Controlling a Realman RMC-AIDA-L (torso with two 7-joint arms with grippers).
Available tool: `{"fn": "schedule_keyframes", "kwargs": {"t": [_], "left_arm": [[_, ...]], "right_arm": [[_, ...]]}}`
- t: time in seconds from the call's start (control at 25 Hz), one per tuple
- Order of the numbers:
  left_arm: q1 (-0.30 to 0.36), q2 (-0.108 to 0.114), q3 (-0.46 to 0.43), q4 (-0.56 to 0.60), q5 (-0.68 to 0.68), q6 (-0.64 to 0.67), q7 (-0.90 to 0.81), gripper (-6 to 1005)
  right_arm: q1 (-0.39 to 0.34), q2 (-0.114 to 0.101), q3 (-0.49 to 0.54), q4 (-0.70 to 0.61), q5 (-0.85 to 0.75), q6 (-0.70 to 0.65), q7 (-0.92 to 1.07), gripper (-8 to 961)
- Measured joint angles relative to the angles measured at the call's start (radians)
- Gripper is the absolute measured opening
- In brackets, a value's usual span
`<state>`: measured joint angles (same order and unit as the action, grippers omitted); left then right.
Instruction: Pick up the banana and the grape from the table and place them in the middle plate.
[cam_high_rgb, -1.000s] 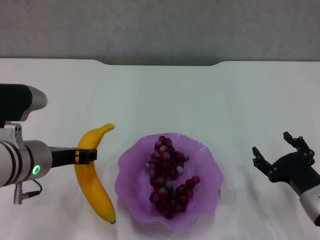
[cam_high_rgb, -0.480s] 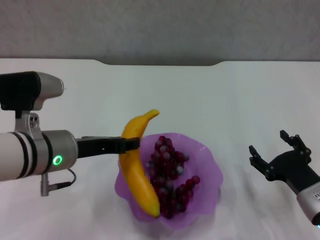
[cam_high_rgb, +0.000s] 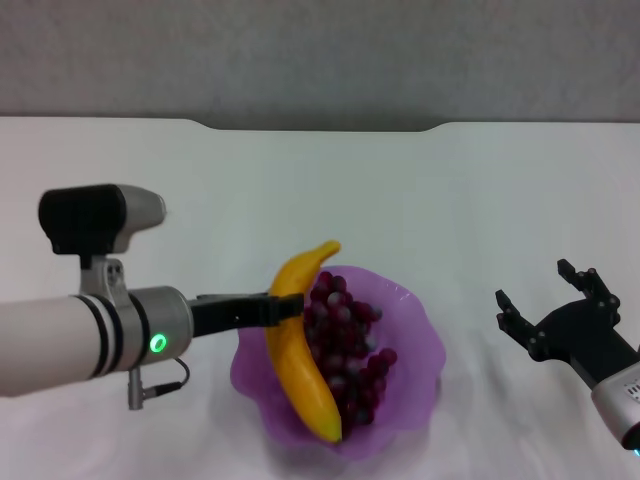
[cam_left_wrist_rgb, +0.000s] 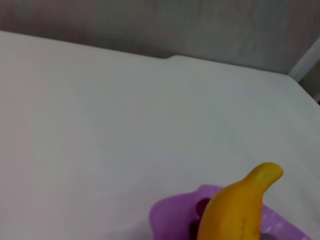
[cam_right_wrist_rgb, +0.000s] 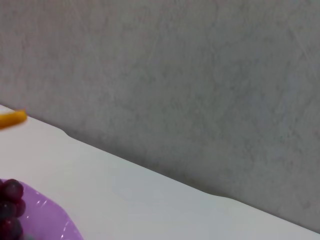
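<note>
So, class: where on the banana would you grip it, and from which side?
Its upper middle, from the robot's left, as the left gripper does: the banana is narrow across there, and the grape and the middle plate crowd its other side.

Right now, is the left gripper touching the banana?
Touching. In the head view the left gripper is shut on the banana near its upper end, holding it over the middle plate and the grape.

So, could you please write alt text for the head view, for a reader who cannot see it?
The left gripper holds a curved yellow banana over a translucent purple scalloped plate already containing a bunch of dark red grapes. The plate sits on a plain white table, and the right gripper hovers open off to the plate's right.
</note>
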<state>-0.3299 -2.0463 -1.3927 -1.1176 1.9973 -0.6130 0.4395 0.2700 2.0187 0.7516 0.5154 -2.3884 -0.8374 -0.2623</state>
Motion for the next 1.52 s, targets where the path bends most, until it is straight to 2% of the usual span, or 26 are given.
{"fn": "schedule_keyframes", "kwargs": {"t": [0.2, 0.6, 0.84, 1.04, 1.08, 1.12, 1.24, 1.36, 1.52], "left_arm": [[0.003, -0.001, 0.070, 0.021, -0.010, 0.083, 0.000, 535], [0.031, -0.002, 0.118, 0.020, -0.067, 0.159, 0.055, 550], [0.054, 0.000, 0.114, -0.004, -0.073, 0.179, 0.067, 777], [0.186, 0.003, 0.072, -0.130, -0.072, 0.267, 0.173, 829], [0.186, 0.003, 0.072, -0.130, -0.072, 0.267, 0.173, 839], [0.274, 0.001, 0.077, -0.191, -0.075, 0.392, 0.233, 850], [0.333, 0.000, 0.109, -0.205, -0.074, 0.539, 0.280, 881], [0.367, 0.001, 0.173, -0.162, -0.066, 0.714, 0.303, 891], [0.367, 0.002, 0.286, -0.068, -0.020, 0.984, 0.311, 890]], "right_arm": [[0.000, 0.000, 0.000, 0.000, 0.000, 0.000, 0.000, 872], [0.000, 0.000, 0.000, -0.002, 0.000, -0.001, -0.004, 871], [0.000, 0.000, 0.000, -0.009, 0.000, -0.002, 0.000, 871], [-0.003, 0.000, 0.000, -0.009, 0.000, -0.002, 0.002, 870], [-0.003, 0.000, 0.000, -0.009, 0.000, -0.002, 0.003, 870], [-0.003, 0.000, 0.000, -0.009, 0.000, -0.003, 0.006, 870], [0.000, -0.001, 0.000, -0.008, 0.000, -0.003, 0.030, 870], [0.000, -0.001, 0.000, -0.004, 0.000, -0.008, 0.044, 869], [0.000, 0.000, 0.000, -0.006, 0.000, -0.015, 0.045, 868]]}}
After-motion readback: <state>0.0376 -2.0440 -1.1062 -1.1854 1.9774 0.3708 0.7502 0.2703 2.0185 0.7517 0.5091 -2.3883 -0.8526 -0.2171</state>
